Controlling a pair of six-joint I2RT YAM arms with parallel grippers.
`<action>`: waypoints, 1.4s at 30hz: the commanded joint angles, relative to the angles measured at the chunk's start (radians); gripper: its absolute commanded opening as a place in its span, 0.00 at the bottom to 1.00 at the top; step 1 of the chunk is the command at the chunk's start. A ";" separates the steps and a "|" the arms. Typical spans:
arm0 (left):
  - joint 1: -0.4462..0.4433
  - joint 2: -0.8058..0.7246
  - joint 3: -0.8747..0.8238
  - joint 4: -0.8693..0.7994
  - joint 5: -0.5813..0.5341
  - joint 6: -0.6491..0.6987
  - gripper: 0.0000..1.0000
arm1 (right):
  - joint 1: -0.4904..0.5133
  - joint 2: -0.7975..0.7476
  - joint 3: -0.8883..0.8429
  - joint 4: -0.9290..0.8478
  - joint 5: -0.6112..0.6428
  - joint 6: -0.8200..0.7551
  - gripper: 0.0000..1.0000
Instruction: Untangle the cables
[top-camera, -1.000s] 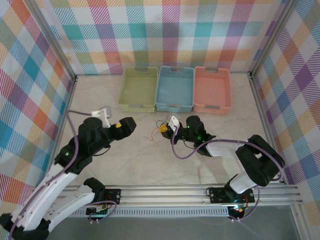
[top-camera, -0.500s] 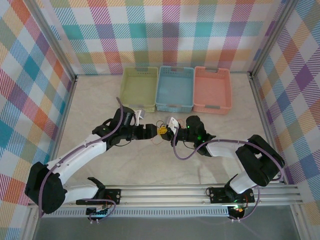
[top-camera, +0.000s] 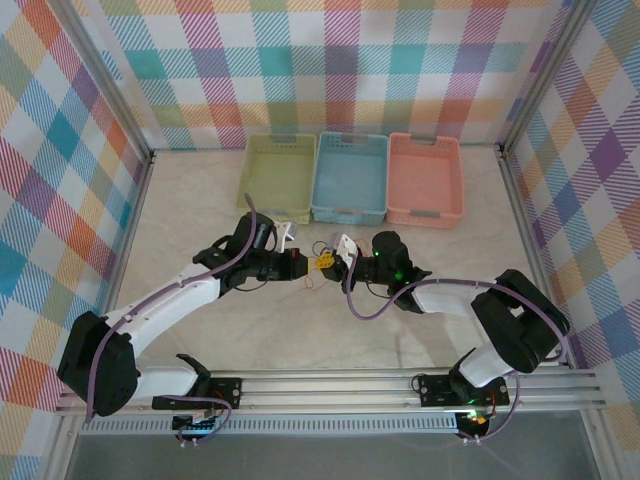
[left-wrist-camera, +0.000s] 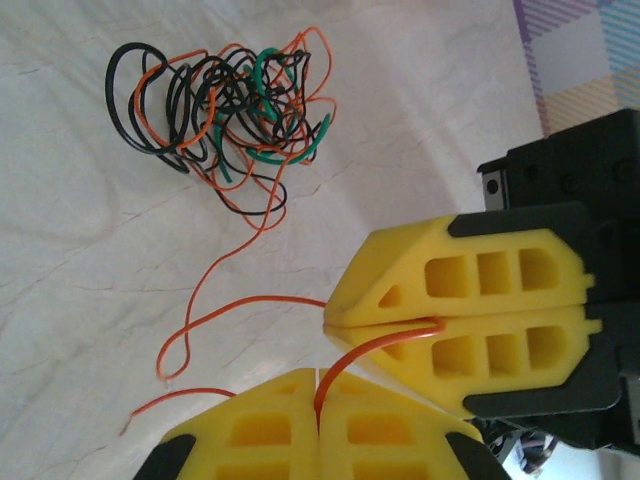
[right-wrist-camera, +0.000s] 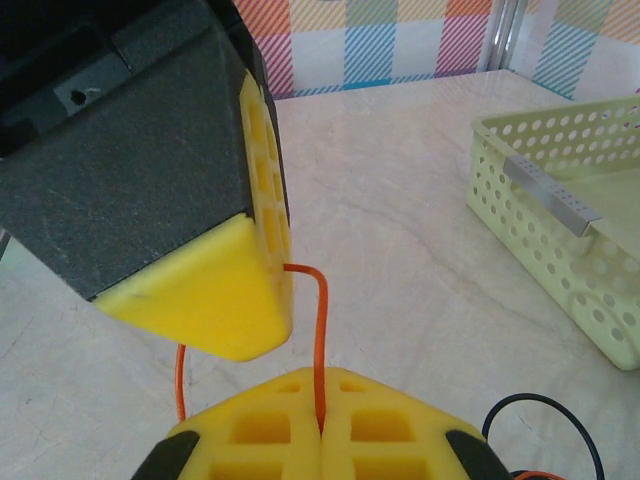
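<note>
I have the left gripper (left-wrist-camera: 318, 398) and the right gripper (left-wrist-camera: 338, 318) both clenched on one thin orange wire (left-wrist-camera: 345, 358), tips nearly touching. The bunch of orange, black and green cables (left-wrist-camera: 230, 120) lies knotted on the pale marble table (left-wrist-camera: 80, 300) near them. By my reckoning, no strand is pulled free yet.

You are looking down on a pale desk (top-camera: 200, 210), marble-veined and faintly streaked with grey. Plaid panels in pastel orange, teal, purple and yellow are closing it in on three sides: back wall (top-camera: 340, 60), left wall (top-camera: 50, 170), right wall (top-camera: 600, 170). Bare aluminium posts (top-camera: 108, 85) are running down the back corners. Three perforated plastic baskets are sitting side by side near the back wall: green (top-camera: 275, 214), blue (top-camera: 349, 214), salmon (top-camera: 425, 216). A slotted aluminium rail (top-camera: 340, 385) is running along the near edge. Light is falling evenly and shadows are showing soft.
</note>
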 joint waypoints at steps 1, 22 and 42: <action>-0.006 -0.066 -0.019 0.068 0.036 -0.015 0.00 | 0.004 -0.017 -0.002 0.020 -0.013 -0.014 0.16; -0.087 -0.346 0.126 -0.044 0.182 -0.115 0.00 | 0.014 -0.011 -0.018 0.060 0.028 -0.023 0.50; -0.087 -0.457 0.316 -0.114 0.129 -0.162 0.00 | 0.014 0.031 0.053 -0.108 0.175 -0.033 0.14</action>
